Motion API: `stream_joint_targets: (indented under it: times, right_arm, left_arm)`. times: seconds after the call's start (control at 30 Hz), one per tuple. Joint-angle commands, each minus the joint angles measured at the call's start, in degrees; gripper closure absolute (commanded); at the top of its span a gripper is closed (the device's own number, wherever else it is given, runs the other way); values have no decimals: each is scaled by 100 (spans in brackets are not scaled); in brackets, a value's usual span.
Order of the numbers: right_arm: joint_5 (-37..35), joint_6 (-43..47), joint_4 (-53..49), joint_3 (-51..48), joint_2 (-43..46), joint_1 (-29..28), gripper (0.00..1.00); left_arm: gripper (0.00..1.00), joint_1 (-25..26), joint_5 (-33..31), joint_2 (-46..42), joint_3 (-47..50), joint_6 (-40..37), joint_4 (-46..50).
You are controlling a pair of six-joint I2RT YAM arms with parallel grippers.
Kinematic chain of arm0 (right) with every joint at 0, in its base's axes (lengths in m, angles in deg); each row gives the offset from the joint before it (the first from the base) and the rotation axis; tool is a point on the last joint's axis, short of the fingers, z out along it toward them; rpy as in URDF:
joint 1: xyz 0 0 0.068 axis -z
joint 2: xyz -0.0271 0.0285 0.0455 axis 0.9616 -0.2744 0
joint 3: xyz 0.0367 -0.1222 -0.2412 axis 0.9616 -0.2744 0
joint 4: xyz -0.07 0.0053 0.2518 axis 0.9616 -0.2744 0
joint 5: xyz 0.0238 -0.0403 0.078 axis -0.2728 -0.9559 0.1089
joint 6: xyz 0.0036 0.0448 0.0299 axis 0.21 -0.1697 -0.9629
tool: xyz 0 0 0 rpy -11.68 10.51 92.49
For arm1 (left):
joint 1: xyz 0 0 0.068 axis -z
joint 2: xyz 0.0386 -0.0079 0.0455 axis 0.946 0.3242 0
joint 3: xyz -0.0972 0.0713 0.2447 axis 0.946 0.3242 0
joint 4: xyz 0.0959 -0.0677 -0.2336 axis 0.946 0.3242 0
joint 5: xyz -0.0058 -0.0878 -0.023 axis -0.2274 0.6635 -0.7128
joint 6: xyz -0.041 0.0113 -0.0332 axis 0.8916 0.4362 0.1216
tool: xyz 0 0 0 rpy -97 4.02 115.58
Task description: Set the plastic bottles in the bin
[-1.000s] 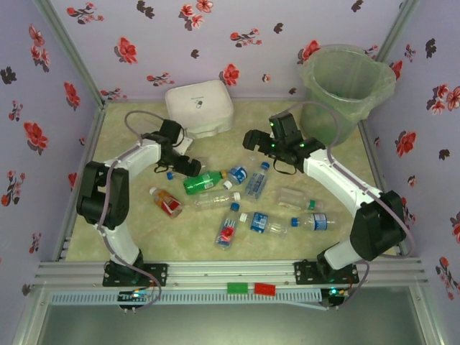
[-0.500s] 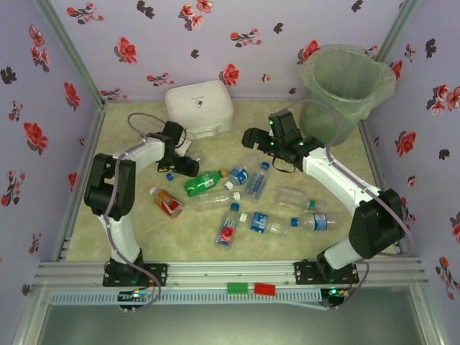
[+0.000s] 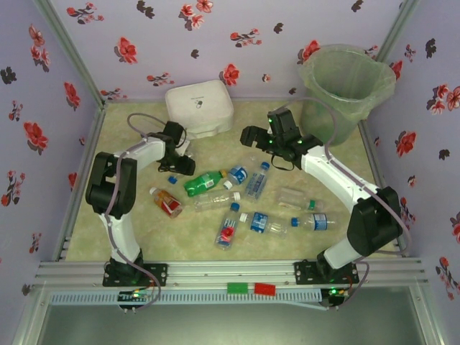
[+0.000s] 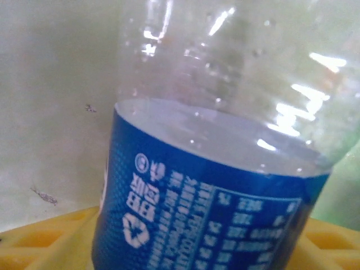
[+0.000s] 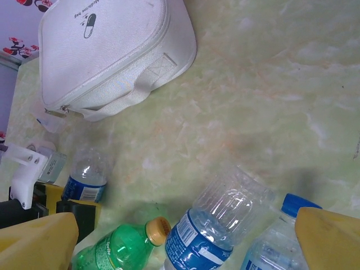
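**Blue-labelled bottle (image 4: 214,191) (image 5: 86,177) between the left gripper's (image 3: 181,165) (image 4: 191,239) fingers, bin (image 3: 352,111) at the far right**

On my left wrist camera the bottle's clear body and dark blue label sit very close. A yellow finger (image 4: 45,242) lies on each side of the label. The fingers are right against the plastic, but I cannot tell whether they are clamped on it or only flanking it. From above, this gripper is low over the left part of the surface (image 3: 187,248), just near of the white bag (image 3: 199,108) (image 5: 112,50).

My right gripper (image 3: 248,136) (image 5: 183,242) is released. Its two yellow fingers stand wide apart with nothing between them. It hangs over the far middle of the surface, right of the white bag and on the far side of the scattered bottles.

The other bottles lie on their sides across the middle of the pale green marbled surface:
- A green bottle (image 3: 205,181) (image 5: 121,247) with a yellow-orange cap is just right of the left gripper.
- A red-labelled bottle (image 3: 167,203) lies nearer to me and a little left of the green one.
- A clear bottle (image 3: 214,199) lies just near of the green one.
- Two blue-labelled ones (image 3: 237,175) (image 3: 256,180) lie side by side to the right of the green one, on the near side of the right gripper.
- Four more (image 3: 228,230) (image 3: 262,221) (image 3: 298,199) (image 3: 314,221) are spread toward the near right.

The bin stands upright in the far right corner, translucent green-grey with a clear bag folded over its rim. It is apart from all the bottles on the surface, and the right arm passes just left of it.
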Motion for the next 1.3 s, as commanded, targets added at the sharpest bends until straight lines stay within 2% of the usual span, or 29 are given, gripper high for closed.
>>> stream_joint_targets:
  times: [0.0,0.17,0.3,0.43,0.6,0.83,1.0,1.27]
  right_arm:
    - [192,22,140,51,-69,-37,0]
    - [632,-3,287,253,-168,-11,0]
    - [942,75,576,270,-82,55,0]
    - [1295,137,890,212,78,219,0]
    - [2015,70,1383,134,255,445,2]
    - [2867,-172,2264,-54,405,507,6]
    - [2901,-175,2389,-167,485,531,10]
    - [2544,-79,2366,-420,707,725,19]
  left_arm:
    - [36,-42,-62,-49,-78,-32,95]
    - [51,-40,-3,-293,-80,31,41]
    - [54,-27,273,-698,-316,220,59]
    - [54,96,1018,-1115,-618,562,-200]
    - [54,400,2197,-1393,-706,1427,-1326]
    - [54,1034,3125,-1184,-1044,2316,-2677]
    - [54,1321,3509,-1094,-1164,2548,-3096]
    - [54,1554,3845,-1103,-1186,2407,-2785]
